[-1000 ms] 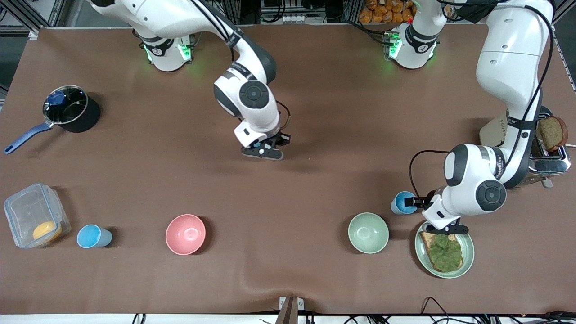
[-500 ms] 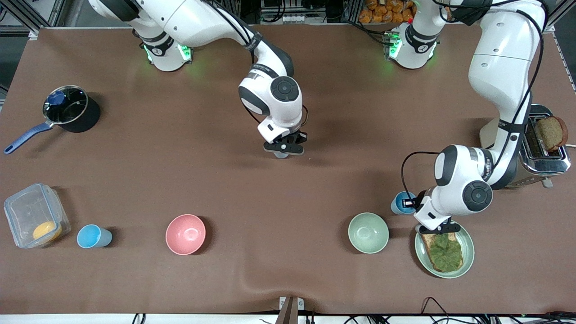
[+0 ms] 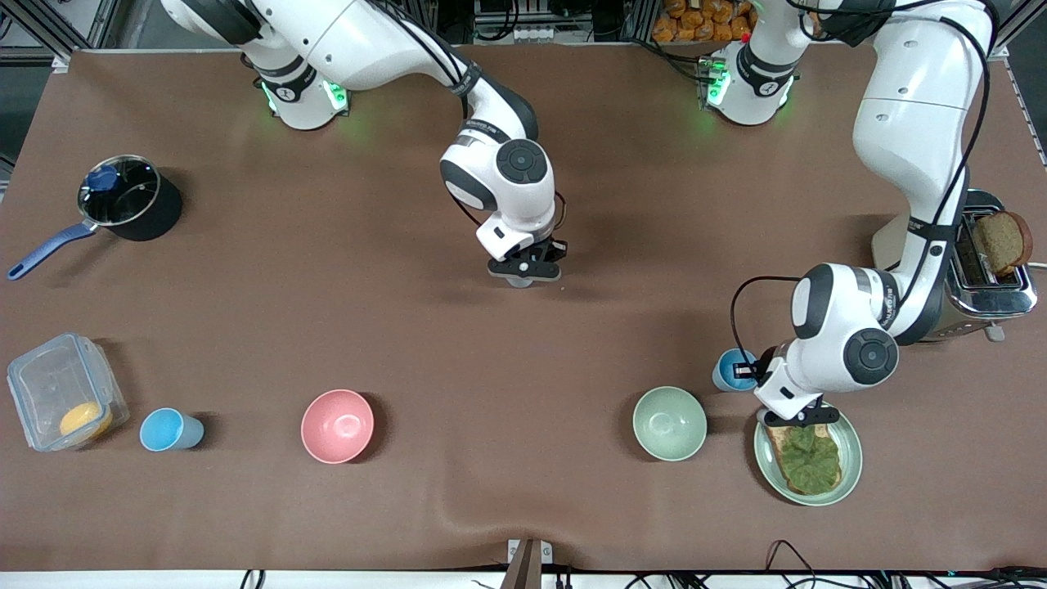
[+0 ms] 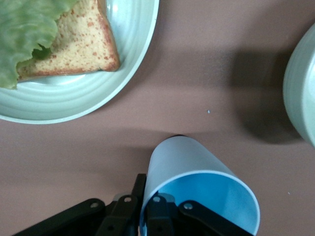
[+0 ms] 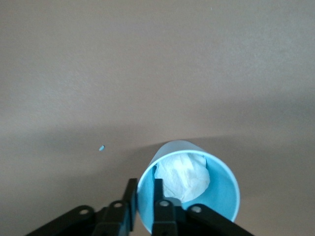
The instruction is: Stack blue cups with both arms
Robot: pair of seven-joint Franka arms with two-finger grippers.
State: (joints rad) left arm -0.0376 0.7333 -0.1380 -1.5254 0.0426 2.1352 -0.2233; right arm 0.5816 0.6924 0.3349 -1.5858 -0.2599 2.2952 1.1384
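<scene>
A light-blue cup (image 3: 726,373) stands beside the plate at the left arm's end of the table. My left gripper (image 3: 746,370) is shut on its rim, one finger inside the cup (image 4: 197,167) and one outside; in the wrist view the left gripper (image 4: 146,206) pinches the wall tightly. A second blue cup (image 5: 221,196) with a crumpled white thing inside stands mid-table, mostly hidden under my right gripper (image 3: 523,276). In its wrist view the right gripper (image 5: 143,196) straddles that cup's wall with its fingers slightly apart. A third blue cup (image 3: 168,429) stands alone near the right arm's end.
A pink bowl (image 3: 337,425) and a pale green bowl (image 3: 669,423) sit nearer the front camera. A green plate (image 3: 765,458) with toast and lettuce lies next to the left gripper. Toaster (image 3: 994,282), black saucepan (image 3: 127,196) and clear container (image 3: 61,393) stand at the table's ends.
My right arm carried its cup toward the left arm's end and set it low; its fingers have just eased apart. My left gripper closed on the other cup's rim.
</scene>
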